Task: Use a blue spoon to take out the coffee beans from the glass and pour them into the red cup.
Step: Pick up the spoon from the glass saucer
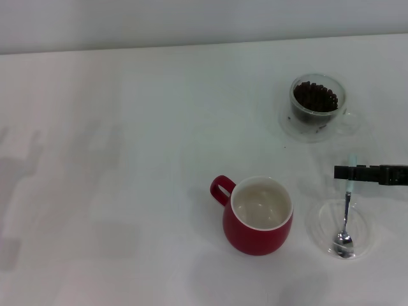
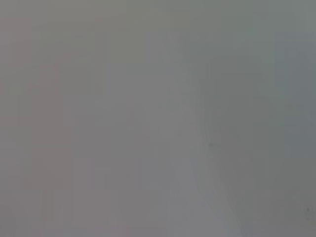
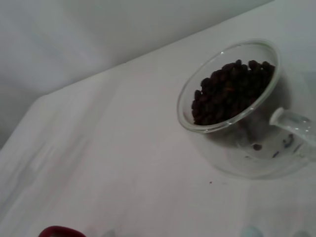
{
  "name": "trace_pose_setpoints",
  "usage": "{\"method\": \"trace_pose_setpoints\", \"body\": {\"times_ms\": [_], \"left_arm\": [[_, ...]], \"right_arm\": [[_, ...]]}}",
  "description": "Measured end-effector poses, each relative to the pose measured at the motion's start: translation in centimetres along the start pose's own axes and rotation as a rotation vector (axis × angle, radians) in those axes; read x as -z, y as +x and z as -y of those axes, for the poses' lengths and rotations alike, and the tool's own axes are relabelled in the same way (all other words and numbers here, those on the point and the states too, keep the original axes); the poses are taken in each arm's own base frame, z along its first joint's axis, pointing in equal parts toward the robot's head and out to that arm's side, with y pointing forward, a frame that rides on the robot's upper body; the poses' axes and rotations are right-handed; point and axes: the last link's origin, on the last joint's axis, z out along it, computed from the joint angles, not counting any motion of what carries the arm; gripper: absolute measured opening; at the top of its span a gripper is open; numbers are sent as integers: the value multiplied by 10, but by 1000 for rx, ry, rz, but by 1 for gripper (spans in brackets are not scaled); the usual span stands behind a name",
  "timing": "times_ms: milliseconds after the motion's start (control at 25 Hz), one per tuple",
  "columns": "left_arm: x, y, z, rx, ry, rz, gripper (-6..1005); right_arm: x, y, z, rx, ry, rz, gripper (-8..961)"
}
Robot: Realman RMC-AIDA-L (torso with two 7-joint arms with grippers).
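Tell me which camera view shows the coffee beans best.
The right wrist view: the coffee beans are seen close up, heaped in the glass. The head view shows them only as a small dark heap far off, near the right gripper. The left wrist view shows none.

Soft, even light washed the white table (image 1: 127, 159), leaving faint grey shadows toward its left edge. The red cup (image 1: 257, 220) carried a mild gloss. The left wrist view was a featureless grey blur; the glass (image 3: 237, 113) looked slightly soft.
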Motion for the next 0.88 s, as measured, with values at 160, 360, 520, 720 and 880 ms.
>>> {"method": "trace_pose_setpoints", "body": {"times_ms": [160, 360, 520, 720, 880], "left_arm": [[3, -1, 0, -5, 3, 5, 665], [7, -2, 0, -5, 6, 12, 666], [8, -2, 0, -3, 11, 14, 664], [8, -2, 0, -3, 12, 14, 662], [8, -3, 0, -4, 11, 17, 660]], "right_arm": [[-1, -2, 0, 2, 6, 2, 870], [-2, -2, 0, 4, 4, 2, 869], [-2, -2, -1, 4, 0, 2, 723], [-4, -2, -2, 1, -10, -2, 632], [-4, -2, -4, -3, -19, -4, 618]]}}
